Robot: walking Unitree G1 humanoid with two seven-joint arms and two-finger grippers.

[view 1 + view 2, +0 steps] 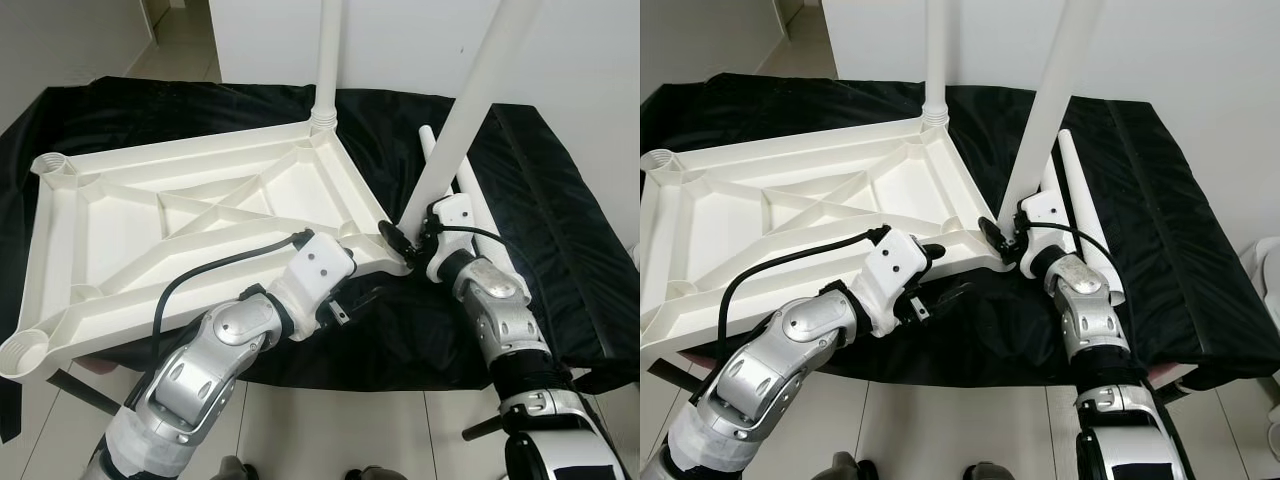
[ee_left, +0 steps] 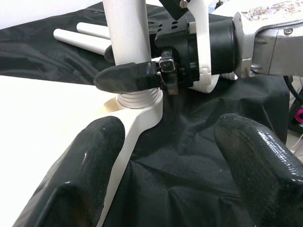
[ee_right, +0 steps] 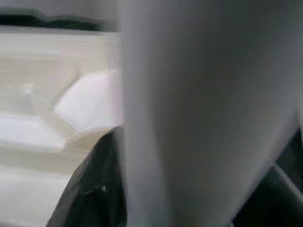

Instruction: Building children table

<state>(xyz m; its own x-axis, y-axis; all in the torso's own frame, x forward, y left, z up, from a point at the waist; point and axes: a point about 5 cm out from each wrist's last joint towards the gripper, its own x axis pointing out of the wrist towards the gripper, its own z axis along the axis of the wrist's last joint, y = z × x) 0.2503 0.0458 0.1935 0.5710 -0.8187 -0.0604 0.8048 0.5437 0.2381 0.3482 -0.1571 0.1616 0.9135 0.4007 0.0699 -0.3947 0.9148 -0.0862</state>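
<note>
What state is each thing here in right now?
Tabletop: upside down on the black cloth.
Far leg: upright in its corner socket.
Near leg: upright, gripped at its base.
Spare legs: lying loose.
Right gripper: shut on near leg.
Left gripper: open.

No readable text, labels, brand marks, numbers or signs anywhere: none on the white plastic parts, the black cloth or the arms.

A black cloth (image 1: 560, 250) carries the upturned white tabletop (image 1: 180, 220) and loose legs (image 1: 1080, 215)
</note>
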